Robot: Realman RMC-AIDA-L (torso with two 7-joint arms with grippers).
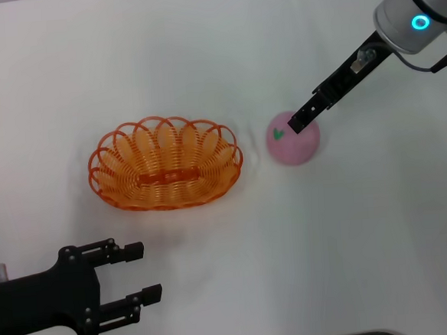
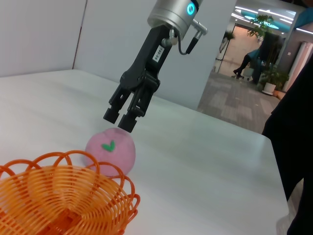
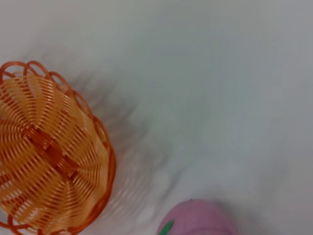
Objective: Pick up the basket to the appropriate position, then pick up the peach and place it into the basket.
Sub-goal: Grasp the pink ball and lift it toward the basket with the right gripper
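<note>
The orange wire basket (image 1: pixel 166 165) sits empty on the white table, left of centre. The pink peach (image 1: pixel 293 140) with its green leaf mark lies on the table just right of the basket, apart from it. My right gripper (image 1: pixel 301 120) hangs just above the peach's top, its fingers apart and holding nothing. The left wrist view shows this gripper (image 2: pixel 121 118) over the peach (image 2: pixel 111 149), with the basket (image 2: pixel 63 200) in front. The right wrist view shows the basket (image 3: pixel 49 156) and the peach's top (image 3: pixel 198 219). My left gripper (image 1: pixel 143 273) is open and empty, near the table's front, below the basket.
The white table (image 1: pixel 215 53) stretches all around the basket and peach. In the left wrist view the table's far edge (image 2: pixel 266 139) shows, with a wall and a hallway beyond it.
</note>
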